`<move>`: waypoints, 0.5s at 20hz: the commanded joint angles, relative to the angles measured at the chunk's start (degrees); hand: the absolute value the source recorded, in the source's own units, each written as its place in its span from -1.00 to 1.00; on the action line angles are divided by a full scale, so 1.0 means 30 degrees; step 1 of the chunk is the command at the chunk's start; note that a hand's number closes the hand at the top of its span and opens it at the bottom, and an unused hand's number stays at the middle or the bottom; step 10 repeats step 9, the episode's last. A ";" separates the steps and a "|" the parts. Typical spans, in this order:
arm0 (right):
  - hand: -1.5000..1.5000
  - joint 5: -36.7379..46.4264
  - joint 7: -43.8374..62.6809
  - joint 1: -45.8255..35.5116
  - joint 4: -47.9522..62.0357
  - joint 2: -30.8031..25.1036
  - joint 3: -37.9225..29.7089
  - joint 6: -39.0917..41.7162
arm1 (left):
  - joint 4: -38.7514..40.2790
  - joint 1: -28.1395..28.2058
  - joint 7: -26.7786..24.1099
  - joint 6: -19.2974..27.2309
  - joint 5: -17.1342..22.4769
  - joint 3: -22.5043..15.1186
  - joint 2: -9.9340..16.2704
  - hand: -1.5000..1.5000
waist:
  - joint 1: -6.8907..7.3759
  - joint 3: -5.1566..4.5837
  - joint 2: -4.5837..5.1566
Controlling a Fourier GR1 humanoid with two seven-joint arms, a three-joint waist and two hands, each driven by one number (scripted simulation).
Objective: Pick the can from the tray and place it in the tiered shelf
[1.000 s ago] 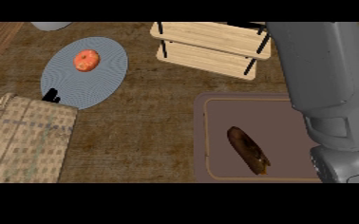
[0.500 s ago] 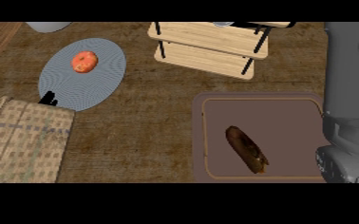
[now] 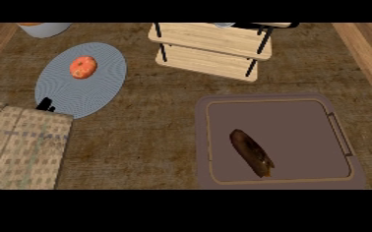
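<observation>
left hand [image 3: 46, 104] black fingers only (pose unclear) by grey plate [image 3: 81, 78].

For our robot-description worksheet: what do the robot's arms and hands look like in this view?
Almost nothing shows. No grey forearm is in view. Only a small black piece, possibly the left hand, pokes out beside the woven box; no markings or cables visible.
</observation>
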 commanded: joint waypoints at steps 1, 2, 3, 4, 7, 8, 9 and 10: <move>-1.00 -0.1976 0.2890 0.1391 -0.2838 -0.2333 -0.1867 0.3546 | -0.0766 0.0479 0.0517 0.0192 0.0027 0.0034 -0.0102 0.00 | -0.0265 0.0029 -0.0103; -1.00 -0.3213 0.2865 0.1350 -0.3330 -0.3097 -0.2744 0.4418 | -0.0079 0.0186 0.0265 -0.0203 0.0579 0.0598 0.0197 0.00 | -0.0535 0.0025 -0.0156; -1.00 -0.3766 0.3443 0.1203 -0.3156 -0.3805 -0.2948 0.5302 | -0.0456 0.0376 0.0335 -0.0101 0.0357 0.0373 0.0112 0.00 | -0.0486 0.0019 -0.0172; -1.00 -0.4701 0.3421 0.1777 -0.3351 -0.4014 -0.3519 0.5865 | 0.0284 -0.0299 0.0087 0.0059 0.0225 0.0663 0.0371 0.00 | -0.0867 0.0018 -0.0184; -1.00 -0.7269 0.3639 0.2279 -0.3290 -0.5834 -0.5556 0.7203 | 0.0232 0.0590 -0.0113 0.0231 -0.0420 0.0003 -0.0126 0.00 | -0.0947 0.0019 -0.0220; -1.00 -0.7669 0.3856 0.2774 -0.3537 -0.6443 -0.5829 0.7638 | -0.0941 0.1090 0.0210 -0.0065 0.0168 0.0449 0.0217 0.00 | -0.0629 0.0032 -0.0267; -1.00 -0.8549 0.3691 0.3071 -0.3779 -0.7015 -0.6667 0.7767 | 0.0007 0.0838 -0.0335 0.0177 -0.0111 0.0234 -0.0257 0.00 | -0.0769 0.0012 -0.0179; -1.00 -0.8549 0.3691 0.3071 -0.3779 -0.7015 -0.6667 0.7767 | 0.0007 0.0838 -0.0335 0.0177 -0.0111 0.0234 -0.0257 0.00 | -0.0769 0.0012 -0.0179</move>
